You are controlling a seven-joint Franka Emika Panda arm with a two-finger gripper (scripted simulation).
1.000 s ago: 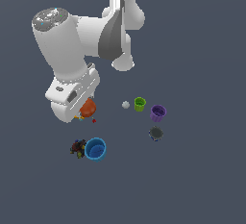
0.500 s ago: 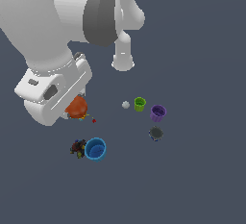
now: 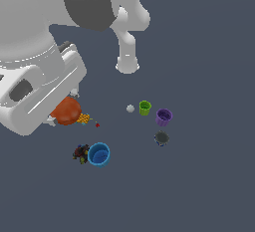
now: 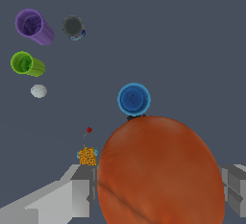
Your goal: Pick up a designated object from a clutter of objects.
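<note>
The orange-red ball [image 3: 66, 110] is held between my gripper's fingers, lifted well above the floor. In the wrist view the ball [image 4: 161, 170] fills the lower half, with grey fingers [image 4: 81, 189] pressed on both sides. My gripper [image 3: 62, 111] is shut on it; the large white arm hides most of the fingers in the exterior view. Below lie the checkered piece [image 3: 83, 119], the tiny red bit [image 3: 97, 125], the blue cup [image 3: 98, 154] and the dark multicoloured lump [image 3: 80, 153].
On the exterior view's right stand a white ball [image 3: 130, 108], a green cup [image 3: 145, 107], a purple cup [image 3: 164, 117] and a dark grey cup [image 3: 161, 138]. The arm's white base [image 3: 127, 61] stands behind them. The floor is plain dark grey.
The gripper has risen with the orange-red ball in it, and the arm now looms much larger towards the camera. The clutter on the floor has not moved.
</note>
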